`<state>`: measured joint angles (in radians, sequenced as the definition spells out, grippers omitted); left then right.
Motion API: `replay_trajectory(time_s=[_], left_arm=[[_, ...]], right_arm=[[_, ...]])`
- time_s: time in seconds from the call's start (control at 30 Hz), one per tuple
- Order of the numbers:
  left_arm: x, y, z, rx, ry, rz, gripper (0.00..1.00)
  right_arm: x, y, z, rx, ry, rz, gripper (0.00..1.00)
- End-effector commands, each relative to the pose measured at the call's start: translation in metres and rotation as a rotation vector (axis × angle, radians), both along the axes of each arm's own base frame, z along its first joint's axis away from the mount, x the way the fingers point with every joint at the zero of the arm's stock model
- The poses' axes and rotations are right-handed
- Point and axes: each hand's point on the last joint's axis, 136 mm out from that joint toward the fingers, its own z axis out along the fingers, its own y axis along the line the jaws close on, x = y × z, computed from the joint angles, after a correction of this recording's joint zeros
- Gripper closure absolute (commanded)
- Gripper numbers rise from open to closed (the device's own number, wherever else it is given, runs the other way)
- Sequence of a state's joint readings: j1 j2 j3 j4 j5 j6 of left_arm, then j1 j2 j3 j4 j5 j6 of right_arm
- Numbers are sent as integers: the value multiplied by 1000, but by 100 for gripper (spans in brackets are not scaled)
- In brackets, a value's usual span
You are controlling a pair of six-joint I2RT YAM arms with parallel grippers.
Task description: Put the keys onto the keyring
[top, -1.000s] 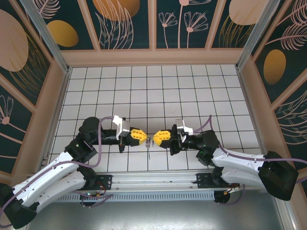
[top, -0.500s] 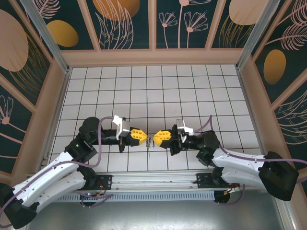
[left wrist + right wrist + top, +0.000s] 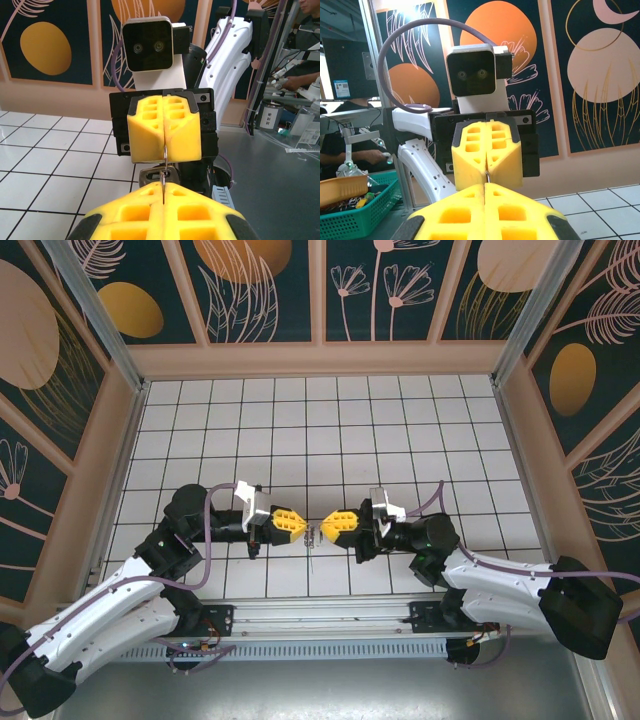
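The left gripper (image 3: 300,528) and the right gripper (image 3: 325,530) are met tip to tip above the near part of the white tiled table (image 3: 400,420), raised off the tiles. Both pairs of yellow fingers are pressed fully together.

In the left wrist view the keyring (image 3: 164,159) is seen as a thin metal ring, pinched in the seam of the right gripper and running down into the seam of the left one. The key (image 3: 155,176) is placed just behind the ring, its silver head directly above the left fingertips. Whether the left fingers clamp the ring or the key cannot be told.

Compared with one second ago, the right wrist is found shifted very slightly away from the left gripper. The left arm has kept its place, and both jaws have stayed closed.
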<state>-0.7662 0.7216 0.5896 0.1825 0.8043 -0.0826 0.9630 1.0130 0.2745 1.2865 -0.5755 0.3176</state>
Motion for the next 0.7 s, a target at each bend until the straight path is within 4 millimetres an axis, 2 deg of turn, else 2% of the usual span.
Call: replay_trajectory(time_s=[0.0,0.67], left_arm=[[-6,2,19,-50,-54,-18,100],[-5,1,18,-43,-51,-15,100]], right_arm=[[-2,-5,10,44,-26,-3,100],[-6,-2,9,35,-27,32,100]])
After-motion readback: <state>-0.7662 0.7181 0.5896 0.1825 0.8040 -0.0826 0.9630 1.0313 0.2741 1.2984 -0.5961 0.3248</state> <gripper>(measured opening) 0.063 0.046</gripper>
